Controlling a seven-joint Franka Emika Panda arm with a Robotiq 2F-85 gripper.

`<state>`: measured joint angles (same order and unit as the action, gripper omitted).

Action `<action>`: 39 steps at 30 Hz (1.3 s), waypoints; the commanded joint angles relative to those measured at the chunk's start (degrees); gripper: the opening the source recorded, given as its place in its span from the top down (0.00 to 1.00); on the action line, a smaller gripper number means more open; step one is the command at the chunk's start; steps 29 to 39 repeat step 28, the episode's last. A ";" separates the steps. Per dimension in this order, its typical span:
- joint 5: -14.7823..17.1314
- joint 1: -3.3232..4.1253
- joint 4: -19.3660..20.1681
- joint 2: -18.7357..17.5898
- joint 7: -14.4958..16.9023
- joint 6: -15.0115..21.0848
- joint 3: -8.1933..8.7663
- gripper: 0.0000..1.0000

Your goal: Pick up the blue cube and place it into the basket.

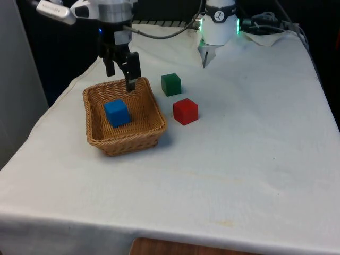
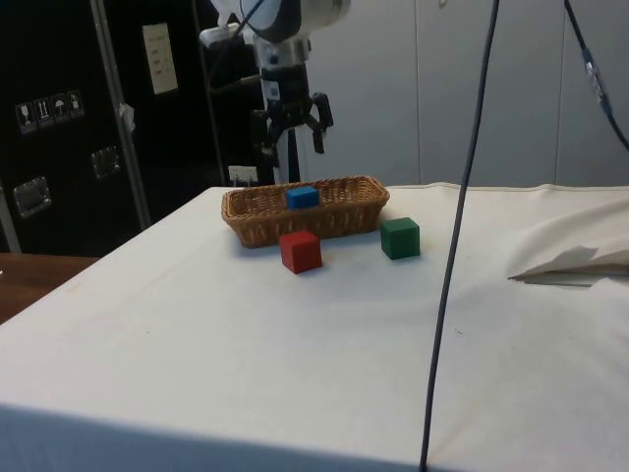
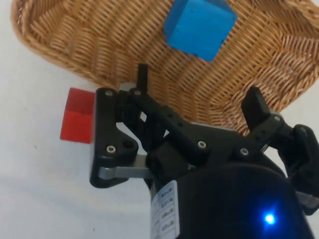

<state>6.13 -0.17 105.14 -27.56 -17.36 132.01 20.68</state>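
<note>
One blue cube lies on the floor of the basket, so by my reading the placing is done. Going from the front view's left to its right, the basket comes first, standing on the white-clothed surface with the blue cube inside it, free of the woven walls as far as I can tell. Above the basket's far rim hangs the gripper; its jaws are spread apart and grasp nothing. In the side view the gripper sits clearly higher than the basket, with open air between its fingertips and the blue cube below. Next comes the green cube, on the cloth just beside the basket's far corner, and then the red cube, near the basket's wall on the front view's right; both rest outside the basket and apart from each other. The wrist view agrees: the blue cube rests on the wicker, tilted cornerwise to the weave, well clear of the two black fingers, and the red cube lies on the cloth beyond the rim. What is left, I judge, is only for the arm to lift away; nothing more needs to be carried.
</note>
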 commanded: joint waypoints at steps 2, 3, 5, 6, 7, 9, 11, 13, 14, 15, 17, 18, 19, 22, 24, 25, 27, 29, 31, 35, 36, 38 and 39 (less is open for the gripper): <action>-1.03 0.52 -0.17 0.86 -0.06 -1.20 0.06 0.00; -1.38 0.63 -0.23 1.20 0.00 -1.60 0.06 0.00; -2.18 0.97 -0.52 2.01 0.11 -2.64 0.00 0.00; -2.46 1.03 -0.63 2.29 0.17 -2.98 -0.06 0.00; -2.64 1.15 -0.74 2.52 0.23 -3.32 -0.06 0.00; -2.75 1.20 -0.80 2.69 0.34 -3.55 -0.06 0.00; -3.15 1.38 -1.03 3.27 0.57 -4.18 -0.11 0.00; -3.61 1.60 -1.26 4.01 0.97 -4.93 -0.23 0.00; -3.72 1.72 -1.43 4.24 1.15 -5.27 -0.23 0.00; -3.72 1.72 -1.43 4.24 1.15 -5.27 -0.23 0.00; -4.24 1.95 -1.83 4.98 1.60 -6.19 -0.34 0.00; -3.90 1.72 -1.72 4.47 1.38 -5.44 -0.34 0.00; -4.41 2.01 -1.95 5.21 1.72 -6.47 -0.40 0.00; -4.76 2.18 -2.29 5.90 2.23 -7.28 -0.57 0.00; -4.98 2.35 -2.64 6.47 2.81 -8.02 -0.69 0.00; -5.04 2.41 -2.75 6.65 2.98 -8.19 -0.74 0.00; -5.10 2.58 -2.92 6.93 3.27 -8.54 -0.86 0.00; -4.87 2.41 -2.92 6.65 3.21 -8.14 -0.80 0.00; -4.87 2.41 -2.92 6.65 3.21 -8.14 -0.80 0.00; -4.87 2.41 -2.92 6.65 3.21 -8.14 -0.80 0.00; -4.87 2.41 -2.92 6.65 3.21 -8.14 -0.80 0.00; -4.87 2.41 -2.92 6.65 3.21 -8.14 -0.80 0.00; -4.87 2.41 -2.92 6.65 3.21 -8.14 -0.80 0.00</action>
